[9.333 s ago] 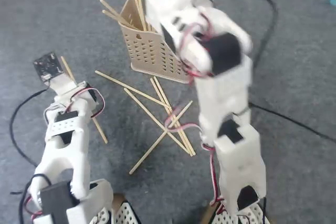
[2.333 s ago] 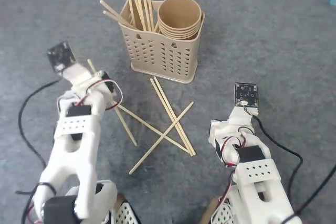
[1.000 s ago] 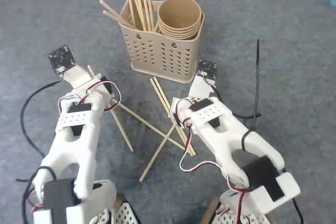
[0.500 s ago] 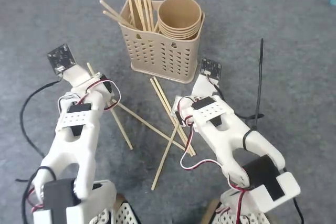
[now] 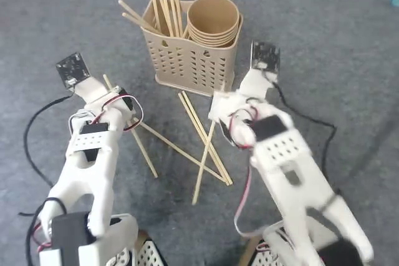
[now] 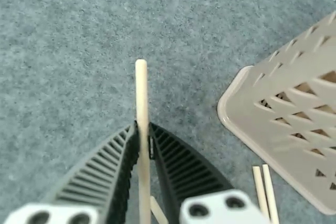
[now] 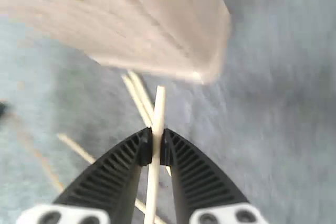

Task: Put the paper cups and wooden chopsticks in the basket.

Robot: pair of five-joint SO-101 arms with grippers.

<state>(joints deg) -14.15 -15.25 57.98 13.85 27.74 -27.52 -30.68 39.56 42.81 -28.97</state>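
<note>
The beige perforated basket stands at the back of the grey mat, with a stack of paper cups and several wooden chopsticks in it. My left gripper is shut on a chopstick left of the basket; that stick slants across the mat. My right gripper is shut on another chopstick just in front of the basket; this stick hangs down toward the mat. A few loose chopsticks lie crossed between the arms.
Black cables run over the mat, one by the left arm and one by the right. Open mat lies to the right of the basket and at far left.
The right arm has lifted and swung toward the basket with its chopstick, which now hangs steeper. The left arm has kept still with its stick.
</note>
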